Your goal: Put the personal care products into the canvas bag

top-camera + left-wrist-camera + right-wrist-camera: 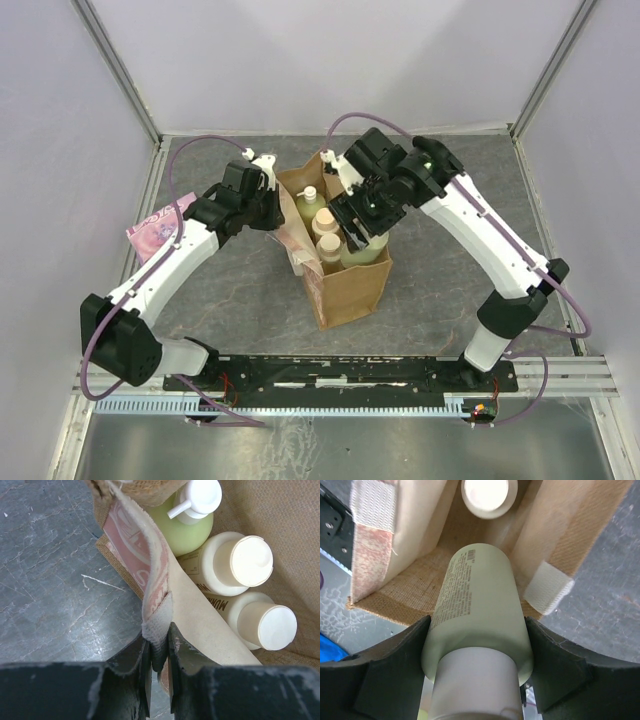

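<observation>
The tan canvas bag (352,290) stands upright mid-table. Inside it are a yellow-green pump bottle (308,203) and two cream-beige bottles (324,222) (330,246); all three also show in the left wrist view: the pump bottle (187,527) and the cream bottles (230,565) (260,622). My left gripper (277,210) (159,647) is shut on the bag's pinkish-white handle (156,600) at its left rim. My right gripper (360,228) (477,625) is shut on the second yellow-green bottle (470,590), held base-down over the bag's open right side (600,525). One cream cap (486,495) shows below it.
The flat pink packet (153,231) lies on the table left of the left arm. The metal rail (350,380) with the arm bases runs along the near edge. Frame posts (120,70) stand at the back corners.
</observation>
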You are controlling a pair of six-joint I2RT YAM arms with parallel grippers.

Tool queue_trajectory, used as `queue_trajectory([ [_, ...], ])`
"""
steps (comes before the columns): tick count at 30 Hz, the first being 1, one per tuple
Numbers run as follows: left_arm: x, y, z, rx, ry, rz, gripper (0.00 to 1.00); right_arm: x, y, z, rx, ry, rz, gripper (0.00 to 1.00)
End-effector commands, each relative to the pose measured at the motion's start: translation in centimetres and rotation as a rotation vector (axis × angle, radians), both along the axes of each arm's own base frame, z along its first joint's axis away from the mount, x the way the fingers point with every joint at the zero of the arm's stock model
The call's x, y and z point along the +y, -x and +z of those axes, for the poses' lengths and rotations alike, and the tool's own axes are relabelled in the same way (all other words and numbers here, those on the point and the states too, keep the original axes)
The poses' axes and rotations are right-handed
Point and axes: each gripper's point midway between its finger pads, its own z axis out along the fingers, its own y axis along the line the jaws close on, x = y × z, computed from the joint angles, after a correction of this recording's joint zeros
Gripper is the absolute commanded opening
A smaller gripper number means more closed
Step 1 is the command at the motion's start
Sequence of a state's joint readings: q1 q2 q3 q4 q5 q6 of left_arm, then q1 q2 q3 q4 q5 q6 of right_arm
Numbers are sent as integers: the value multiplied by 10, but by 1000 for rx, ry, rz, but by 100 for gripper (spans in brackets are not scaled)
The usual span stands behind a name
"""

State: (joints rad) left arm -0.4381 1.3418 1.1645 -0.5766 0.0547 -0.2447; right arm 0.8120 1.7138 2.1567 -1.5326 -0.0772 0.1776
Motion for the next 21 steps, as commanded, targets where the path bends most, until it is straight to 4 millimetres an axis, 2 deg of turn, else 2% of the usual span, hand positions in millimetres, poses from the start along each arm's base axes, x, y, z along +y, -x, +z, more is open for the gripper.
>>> queue_trajectory([
  [1,5,-9,27,-96,-16,3,20,4,12,-6,18,-12,30,0],
  [8,5,-12,33,-111,-13,8,20,19,16,-36,63,19,51,0],
  [21,8,-7,40,-124,-12,14,20,34,-1,-87,62,126,12,0],
])
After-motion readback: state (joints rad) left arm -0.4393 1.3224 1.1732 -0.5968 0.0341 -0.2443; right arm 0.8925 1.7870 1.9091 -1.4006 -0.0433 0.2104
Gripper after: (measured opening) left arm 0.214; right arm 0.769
